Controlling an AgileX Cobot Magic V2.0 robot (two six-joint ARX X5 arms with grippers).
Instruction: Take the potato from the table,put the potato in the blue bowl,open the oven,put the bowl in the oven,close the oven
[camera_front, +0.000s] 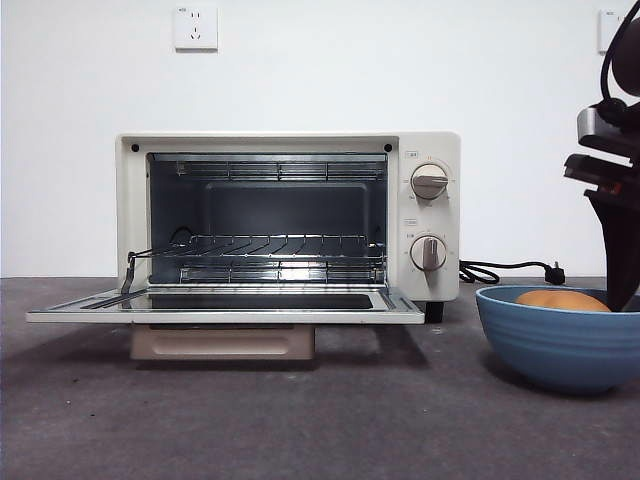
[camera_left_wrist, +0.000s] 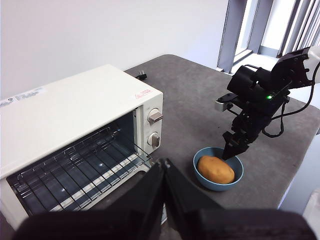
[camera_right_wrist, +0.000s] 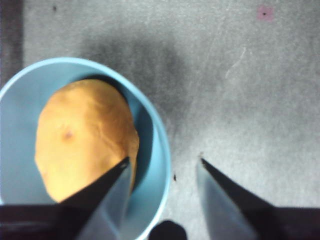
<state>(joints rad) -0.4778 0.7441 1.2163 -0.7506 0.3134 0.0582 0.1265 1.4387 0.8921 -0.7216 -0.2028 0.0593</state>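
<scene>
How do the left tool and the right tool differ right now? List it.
The left tool has its jaws shut and hangs high over the cream-white toaster oven, whose door is open. The right tool has its jaws open, straddling the rim of the wide matte blue bowl, one jaw inside beside the lumpy orange-tan potato. Both have black jaws and hold nothing.

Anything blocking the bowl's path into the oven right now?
Nothing visible. The oven door lies folded down flat, its rack bare, and the table between it and the blue bowl shows nothing. The right end effector straddles the bowl's rim.
</scene>
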